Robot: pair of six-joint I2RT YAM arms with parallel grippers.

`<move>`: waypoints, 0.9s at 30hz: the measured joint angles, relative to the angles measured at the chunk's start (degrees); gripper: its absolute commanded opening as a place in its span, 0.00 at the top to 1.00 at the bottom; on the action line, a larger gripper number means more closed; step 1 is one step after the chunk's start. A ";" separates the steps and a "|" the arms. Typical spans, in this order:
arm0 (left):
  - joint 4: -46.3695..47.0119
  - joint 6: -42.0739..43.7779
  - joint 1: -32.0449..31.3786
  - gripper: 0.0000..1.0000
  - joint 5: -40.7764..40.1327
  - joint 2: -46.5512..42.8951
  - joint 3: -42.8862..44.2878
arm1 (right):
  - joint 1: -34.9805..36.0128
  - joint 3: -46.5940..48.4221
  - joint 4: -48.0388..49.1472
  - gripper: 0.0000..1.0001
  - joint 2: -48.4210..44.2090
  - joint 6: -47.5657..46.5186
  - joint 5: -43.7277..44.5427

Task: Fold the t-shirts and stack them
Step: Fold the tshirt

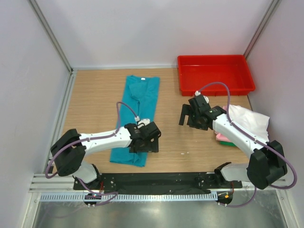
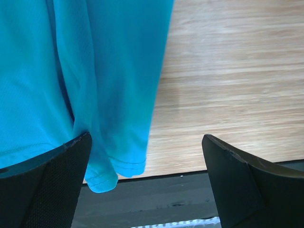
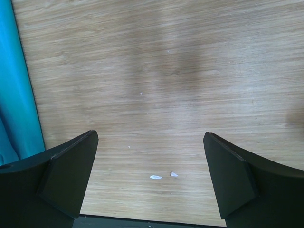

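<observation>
A teal t-shirt (image 1: 136,114) lies on the wooden table as a long narrow strip, neck end far, hem end near. My left gripper (image 1: 146,142) hovers open and empty over the strip's near right edge. In the left wrist view the teal cloth (image 2: 80,71) fills the left side, its near corner (image 2: 114,166) between the fingers, and the left finger (image 2: 47,190) is above it. My right gripper (image 1: 189,118) is open and empty over bare wood; its wrist view (image 3: 149,175) shows the shirt's edge (image 3: 14,95) at far left. A stack of folded white (image 1: 249,121), pink (image 1: 220,137) and green (image 1: 229,142) shirts sits at the right, partly hidden by my right arm.
A red plastic tray (image 1: 216,84) stands at the back right. A black rail (image 1: 156,180) runs along the table's near edge and shows in the left wrist view (image 2: 166,199). White walls close in the sides and back. Small white flecks (image 3: 156,177) lie on the wood.
</observation>
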 measured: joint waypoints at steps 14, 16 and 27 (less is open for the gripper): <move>-2.93 1.27 0.00 0.00 -0.72 -0.76 -3.15 | 0.00 -0.70 0.33 0.00 0.98 0.20 -0.07; -3.74 1.36 0.00 0.00 -1.16 -1.40 -3.15 | 0.00 -0.76 0.39 0.00 1.05 0.24 -0.13; -8.17 2.73 0.00 0.00 -3.39 -3.37 -2.64 | 0.02 -1.16 0.70 0.00 2.21 0.59 -0.79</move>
